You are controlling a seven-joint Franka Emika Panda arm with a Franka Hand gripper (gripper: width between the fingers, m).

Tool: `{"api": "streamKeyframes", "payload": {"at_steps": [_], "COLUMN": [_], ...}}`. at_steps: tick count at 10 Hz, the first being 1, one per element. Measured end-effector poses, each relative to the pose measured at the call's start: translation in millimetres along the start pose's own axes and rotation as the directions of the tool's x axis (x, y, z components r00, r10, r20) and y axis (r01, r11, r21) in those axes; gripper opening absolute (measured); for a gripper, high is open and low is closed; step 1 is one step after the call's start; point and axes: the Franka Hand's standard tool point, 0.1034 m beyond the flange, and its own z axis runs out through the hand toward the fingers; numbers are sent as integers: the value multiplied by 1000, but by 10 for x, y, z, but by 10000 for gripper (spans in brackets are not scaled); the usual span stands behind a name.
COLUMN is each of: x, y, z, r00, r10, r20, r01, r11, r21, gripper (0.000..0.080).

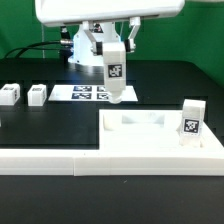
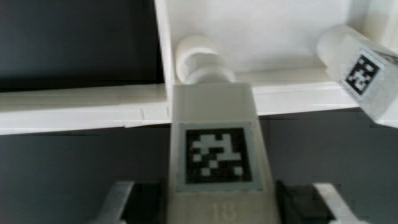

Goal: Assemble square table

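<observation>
White leg [image 1: 114, 74] in pincer [image 2: 221, 198] overhangs slab's [image 1: 140, 141] corner.

The exterior view's upper edge cuts off the arm [image 1: 100, 15]. The held leg block [image 1: 114, 78] hides part of the marker board [image 1: 85, 93]. In the wrist view the fingers [image 2: 125, 203] of the claw [image 2: 221, 190] and a second leg block [image 2: 365, 72] run out of frame.
</observation>
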Motion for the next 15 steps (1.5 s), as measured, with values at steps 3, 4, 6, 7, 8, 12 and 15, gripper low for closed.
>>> {"api": "streamKeyframes", "payload": {"at_steps": [3, 4, 6, 7, 8, 12, 15], "x": [-36, -33, 28, 131, 153, 100, -11], "y": [123, 121, 227, 235, 149, 24, 52], "z": [1, 4, 84, 108, 159, 271, 362], "r00": [993, 993, 995, 995, 994, 995, 994], "r10": [-27, -27, -49, -67, -65, -48, -56], "r20": [-117, -115, -87, -78, -89, -91, -97], "r01": [19, 19, 44, 64, 63, 47, 53], "r11": [997, 997, 997, 997, 998, 999, 998], "r21": [-70, -70, -63, -44, -30, -21, -38], "gripper": [292, 292, 292, 292, 292, 292, 292]}}
